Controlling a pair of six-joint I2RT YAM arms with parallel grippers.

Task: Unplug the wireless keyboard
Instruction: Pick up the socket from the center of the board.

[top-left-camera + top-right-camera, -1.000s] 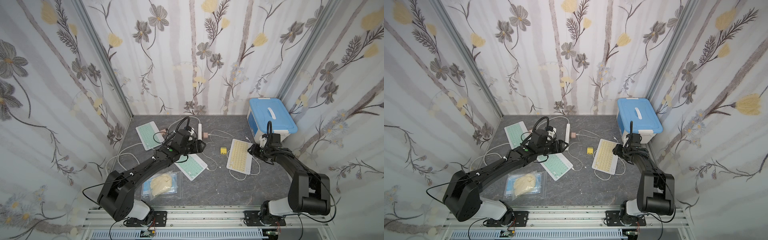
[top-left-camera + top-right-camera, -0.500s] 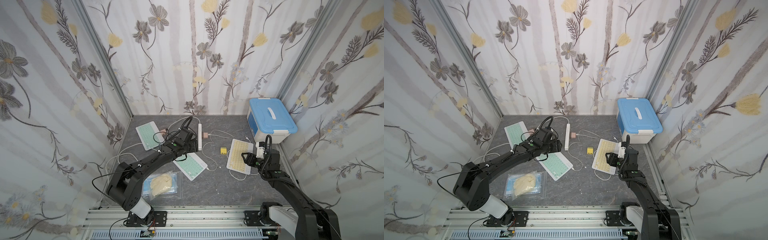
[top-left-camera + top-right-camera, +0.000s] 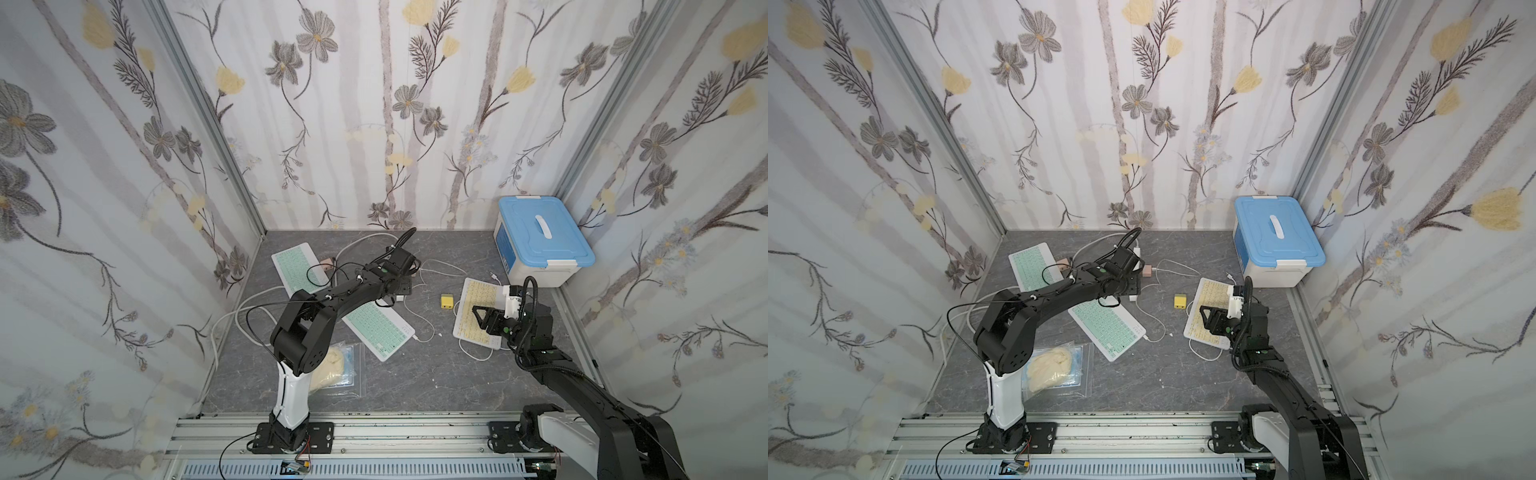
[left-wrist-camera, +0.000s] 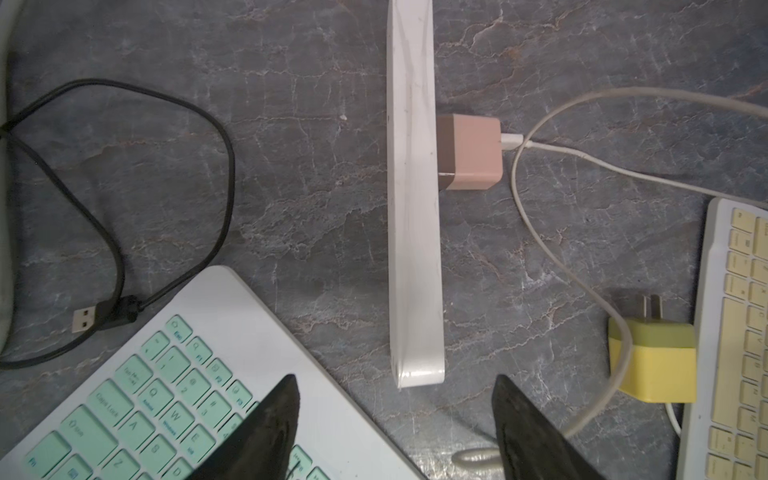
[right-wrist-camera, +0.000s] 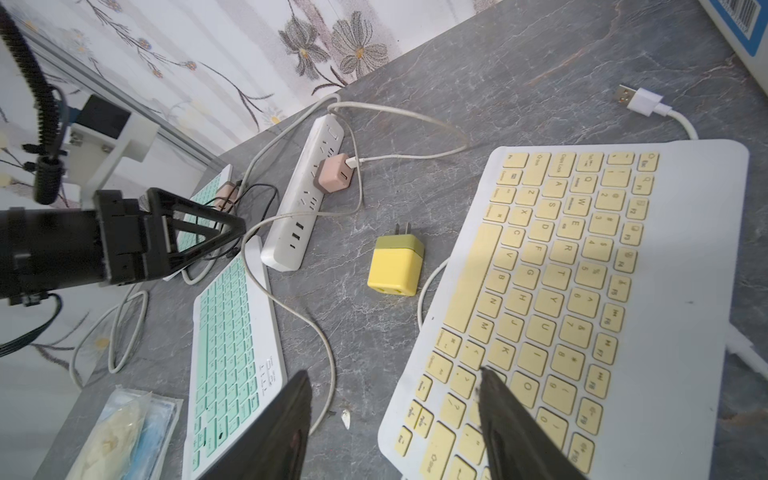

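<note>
A green wireless keyboard (image 3: pixel 378 328) (image 3: pixel 1106 328) (image 5: pixel 228 332) lies slanted in the middle of the table. A white cable (image 3: pixel 409 316) (image 5: pixel 324 332) runs from its near end to a pink charger (image 4: pixel 473 151) (image 5: pixel 334 172) that is plugged into a white power strip (image 4: pixel 413 208) (image 5: pixel 307 195). My left gripper (image 3: pixel 401 289) (image 4: pixel 395 380) hovers open over the strip's near end and the green keyboard's far corner, holding nothing. My right gripper (image 3: pixel 478 316) (image 5: pixel 392 374) is open above the left edge of a yellow keyboard (image 3: pixel 482 293) (image 5: pixel 582 291).
A loose yellow charger (image 3: pixel 446 301) (image 5: pixel 397 266) lies between the keyboards. A second green keyboard (image 3: pixel 297 268) is at the back left, and a blue-lidded box (image 3: pixel 540 241) at the back right. A bag of gloves (image 3: pixel 336 365) is at the front left. Loose black USB cable (image 4: pixel 83 320).
My right arm has drawn back from beside the box, and its gripper now hangs over the yellow keyboard's left edge. The left gripper stays over the power strip, but is now lower.
</note>
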